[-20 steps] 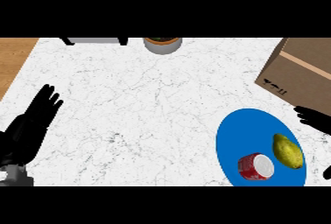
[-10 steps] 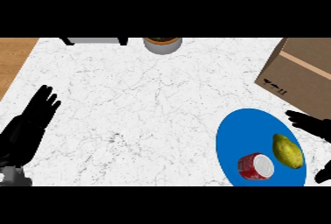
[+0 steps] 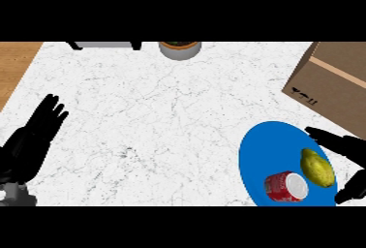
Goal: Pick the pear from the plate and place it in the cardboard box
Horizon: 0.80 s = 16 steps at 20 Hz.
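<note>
Pear [image 3: 317,167]: lies on the blue plate [image 3: 263,150], on the plate's right half, long axis running roughly far to near. Yellow-green, unobstructed from above.

Plate: sits at the counter's [image 3: 164,121] near right corner. Its right rim is partly hidden by the right robot hand.

Red can [image 3: 287,186]: lies on its side on the same plate, just beside the pear on the pear's near-left side, pale end facing up and right. Cannot tell whether can and pear touch. It crowds the pear's lower left flank.

Right robot hand [image 3: 343,144]: comes in from the counter's right edge. Fingers are straight and spread, reaching over the plate's far-right rim just beyond the pear. The thumb is held well apart from them, at the near side of the pear. The pear lies in the gap between fingers and thumb. Nothing is pinched, and no contact with the pear is visible.

Cardboard box [image 3: 336,82]: at the counter's far right corner, set at an angle, with a black printed mark on the side facing the plate. Its nearest corner is close to the plate's far rim, and only bare counter lies between the two.

Left robot hand [image 3: 36,140]: at the counter's left edge, fingers straight and slightly fanned, resting, holding nothing.

Grey pot [image 3: 178,48]: stands at the counter's far edge, well apart from the plate.
</note>
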Each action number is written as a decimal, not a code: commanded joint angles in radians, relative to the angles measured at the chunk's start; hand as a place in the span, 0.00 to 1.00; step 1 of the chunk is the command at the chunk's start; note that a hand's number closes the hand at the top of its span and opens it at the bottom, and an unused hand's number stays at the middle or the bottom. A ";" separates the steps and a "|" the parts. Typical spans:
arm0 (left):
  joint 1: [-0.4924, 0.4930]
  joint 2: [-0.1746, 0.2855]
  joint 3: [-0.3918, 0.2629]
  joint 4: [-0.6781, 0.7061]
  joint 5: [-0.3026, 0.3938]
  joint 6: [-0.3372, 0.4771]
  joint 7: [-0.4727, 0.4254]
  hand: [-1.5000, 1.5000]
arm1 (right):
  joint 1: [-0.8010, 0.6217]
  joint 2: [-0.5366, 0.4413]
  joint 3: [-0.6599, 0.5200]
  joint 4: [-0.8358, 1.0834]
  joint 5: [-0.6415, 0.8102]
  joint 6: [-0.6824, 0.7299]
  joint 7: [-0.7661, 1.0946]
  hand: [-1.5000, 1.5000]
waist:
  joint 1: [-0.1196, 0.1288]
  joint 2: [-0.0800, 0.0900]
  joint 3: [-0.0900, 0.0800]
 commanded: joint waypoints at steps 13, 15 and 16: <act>-0.012 0.025 0.063 0.026 0.020 -0.059 0.021 0.50 | 0.026 0.103 -0.006 0.012 0.113 -0.146 -0.159 1.00 | -0.001 0.000 0.000; 0.043 -0.023 0.028 -0.047 -0.024 -0.034 -0.011 0.50 | -0.052 0.046 -0.032 0.088 0.122 -0.091 -0.174 1.00 | 0.003 0.000 0.000; 0.019 -0.029 0.008 -0.012 -0.041 -0.024 0.012 0.50 | -0.100 0.059 -0.050 0.096 0.099 -0.089 -0.135 1.00 | 0.003 0.001 0.000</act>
